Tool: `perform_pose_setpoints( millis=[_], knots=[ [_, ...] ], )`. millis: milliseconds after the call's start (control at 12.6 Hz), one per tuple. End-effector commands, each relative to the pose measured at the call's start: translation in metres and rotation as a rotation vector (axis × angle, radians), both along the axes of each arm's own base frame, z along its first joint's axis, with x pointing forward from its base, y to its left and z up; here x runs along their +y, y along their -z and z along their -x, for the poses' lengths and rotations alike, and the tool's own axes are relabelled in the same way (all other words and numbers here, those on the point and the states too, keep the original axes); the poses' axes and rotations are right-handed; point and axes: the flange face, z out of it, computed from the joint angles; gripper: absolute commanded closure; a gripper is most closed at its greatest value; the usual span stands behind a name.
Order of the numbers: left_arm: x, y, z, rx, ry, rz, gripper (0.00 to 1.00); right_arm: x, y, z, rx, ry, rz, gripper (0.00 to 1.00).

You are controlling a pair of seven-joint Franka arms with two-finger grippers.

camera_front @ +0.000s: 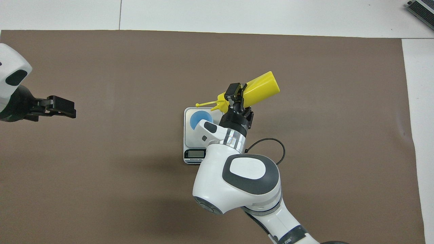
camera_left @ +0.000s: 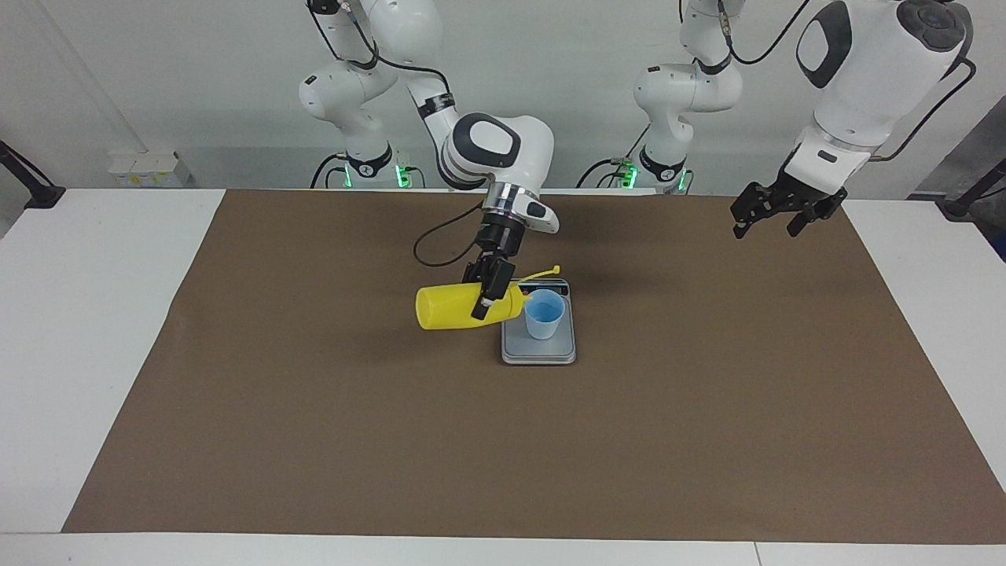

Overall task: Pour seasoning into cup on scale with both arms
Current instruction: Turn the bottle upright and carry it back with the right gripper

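While the right gripper (camera_left: 481, 296) clamps the bottle (camera_left: 452, 306) on its side, nozzle just beside the cup (camera_left: 544, 315) on the scale (camera_left: 539, 352), pouring looks underway or ending; setting the bottle down remains. Nothing blocks it on the brown mat (camera_left: 314, 409); the left gripper (camera_left: 766, 212) waits open, empty, over the mat's left-arm end.

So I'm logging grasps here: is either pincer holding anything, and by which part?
The right pincer holds the yellow squeeze bottle around its body near the nozzle end. The left pincer is open, holding nothing.
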Motion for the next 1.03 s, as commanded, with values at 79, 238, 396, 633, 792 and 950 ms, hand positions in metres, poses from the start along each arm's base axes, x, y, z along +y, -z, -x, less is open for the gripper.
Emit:
perform_pose_setpoints(
  millis=[79,238,396,633,792,950],
  knots=[
    [0.001,0.0,0.01,0.002,-0.003,0.013,0.0,-0.036,-0.031,-0.004,0.06,0.111,-0.196,1.0],
    [0.001,0.001,0.01,0.004,-0.003,0.014,0.0,-0.054,-0.037,-0.003,0.107,0.186,-0.297,1.0],
    [0.001,0.001,0.01,0.005,-0.003,0.013,0.0,-0.081,-0.041,-0.006,0.147,0.251,-0.429,1.0],
    [0.001,0.001,0.01,0.005,-0.003,0.013,0.0,-0.127,-0.037,-0.009,0.17,0.294,-0.581,1.0],
    [0.001,0.001,0.01,0.005,-0.003,0.013,0.0,-0.159,-0.023,-0.013,0.17,0.292,-0.685,1.0],
    [0.001,0.001,0.01,0.005,-0.003,0.013,0.0,-0.185,-0.01,-0.013,0.167,0.288,-0.754,1.0]
  ],
)
